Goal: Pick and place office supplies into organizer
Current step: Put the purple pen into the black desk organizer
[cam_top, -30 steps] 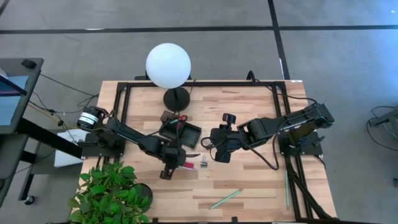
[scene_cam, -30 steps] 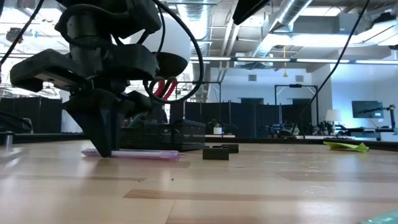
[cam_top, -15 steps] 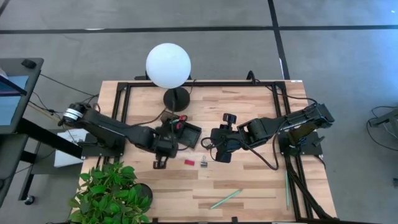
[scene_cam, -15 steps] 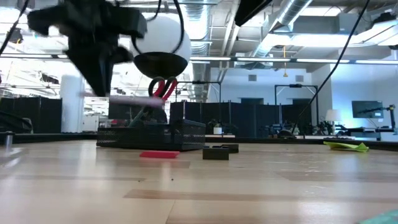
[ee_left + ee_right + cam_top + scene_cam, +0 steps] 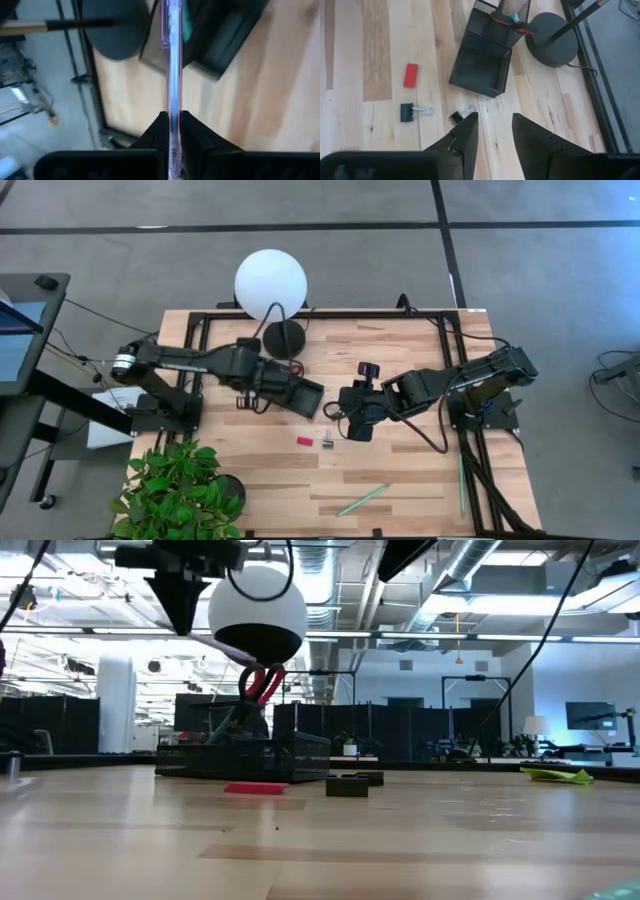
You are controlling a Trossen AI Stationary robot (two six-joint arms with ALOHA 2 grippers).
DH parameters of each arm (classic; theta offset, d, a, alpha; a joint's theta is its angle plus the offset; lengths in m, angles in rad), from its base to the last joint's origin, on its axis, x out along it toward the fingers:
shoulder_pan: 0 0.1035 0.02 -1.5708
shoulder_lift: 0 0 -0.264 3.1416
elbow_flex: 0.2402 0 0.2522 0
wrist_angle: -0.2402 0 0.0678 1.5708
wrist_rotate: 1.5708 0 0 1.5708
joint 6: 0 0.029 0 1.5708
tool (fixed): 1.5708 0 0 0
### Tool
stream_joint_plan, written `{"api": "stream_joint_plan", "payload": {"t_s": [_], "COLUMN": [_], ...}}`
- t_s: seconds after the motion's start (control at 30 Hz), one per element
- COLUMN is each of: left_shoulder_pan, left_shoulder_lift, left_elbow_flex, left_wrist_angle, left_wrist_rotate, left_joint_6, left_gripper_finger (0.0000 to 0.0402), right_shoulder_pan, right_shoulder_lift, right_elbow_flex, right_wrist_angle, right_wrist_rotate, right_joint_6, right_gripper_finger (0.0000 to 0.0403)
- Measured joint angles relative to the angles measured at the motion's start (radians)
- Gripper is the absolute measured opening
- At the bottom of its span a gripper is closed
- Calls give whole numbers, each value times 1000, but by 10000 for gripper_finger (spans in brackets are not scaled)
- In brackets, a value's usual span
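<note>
1. Left gripper: fingers pinched on purple pen, raised above table, at about 9 o'clock of organizer.
2. Organizer: near table centre, at 6 o'clock of lamp base; red-handled scissors upright in its mesh cup.
3. Right gripper: fingers spread, empty, parked at 3 o'clock of organizer.
4. Still on table: red block, black binder clips, light-green pen.
5. Risk: grip near one end of pen, so swing or slip likely during transport.
6. Risk: long pen likely to strike scissors or cup rim, then tip out.
7. Low risk: high carry unlikely to hit lamp base.
</note>
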Motion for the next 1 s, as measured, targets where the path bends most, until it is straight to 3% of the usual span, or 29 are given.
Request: {"api": "stream_joint_plan", "payload": {"t_s": [0.23,0.43,0.6,0.83,1.0], "left_shoulder_pan": [114,121,120,123,91], "left_shoulder_lift": [74,101,95,94,94], "left_elbow_flex": [0,-2,-2,-2,-2], "left_wrist_angle": [-12,-9,-6,-1,-5], "left_wrist_rotate": [-74,-124,-154,-85,-144], "left_joint_6": [117,197,175,-62,-307], "left_gripper_finger": [1,4,3,1,1], "right_shoulder_pan": [0,0,-1,0,35], "right_shoulder_lift": [0,0,0,0,0], "right_elbow_flex": [0,0,0,-38,-199], "right_wrist_angle": [-18,-45,-58,-44,35], "right_wrist_rotate": [-1,-1,0,5,50], "right_joint_6": [0,0,0,57,166], "right_gripper_finger": [114,114,114,114,114]}}
